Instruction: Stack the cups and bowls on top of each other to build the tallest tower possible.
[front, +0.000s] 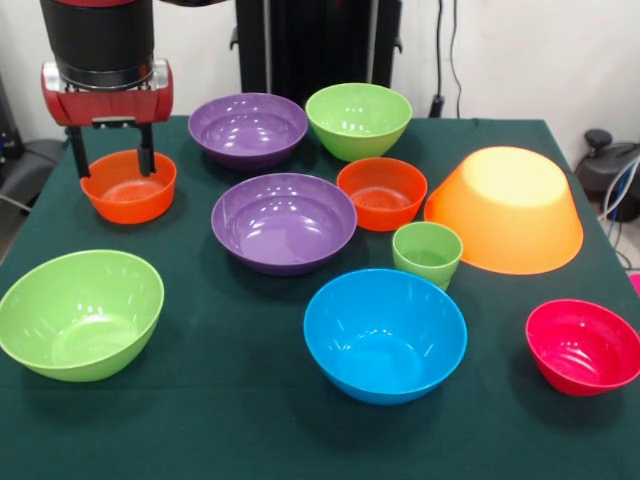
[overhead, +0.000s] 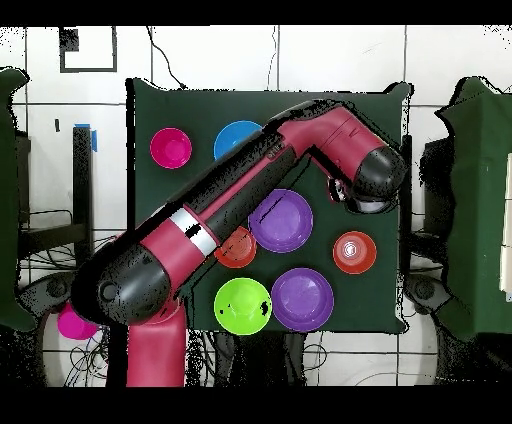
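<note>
Orange-yellow bowl (front: 510, 208): the largest, lying upside down near the table's right edge in the front view; nothing is resting on it.
Green bowls: one (front: 80, 312) is sitting near the front-left corner, the other (front: 358, 119) toward the far edge.
Blue bowl (front: 385, 333): standing near the front edge, right of centre.
Purple bowls: one (front: 284, 221) is sitting mid-table, one (front: 248, 129) near the far edge.
Small bowls: orange-red ones at far left (front: 128, 186) and mid-table (front: 382, 192); a pink-red one (front: 584, 345) by the front-right corner.
Cup (front: 427, 254): standing upright between the blue bowl and the overturned one.
Gripper (front: 112, 158): its fingers are spread apart, hovering well above the left orange-red bowl and holding nothing.
Step in hand: it seems to be lining up a rim pinch on that bowl.
Doing it well: I would be lowering until one finger is inside and one outside the wall, then closing squarely, since glossy tapered plastic is liable to slip.
Progress: no tower is started.
Writing: none is readable anywhere.
</note>
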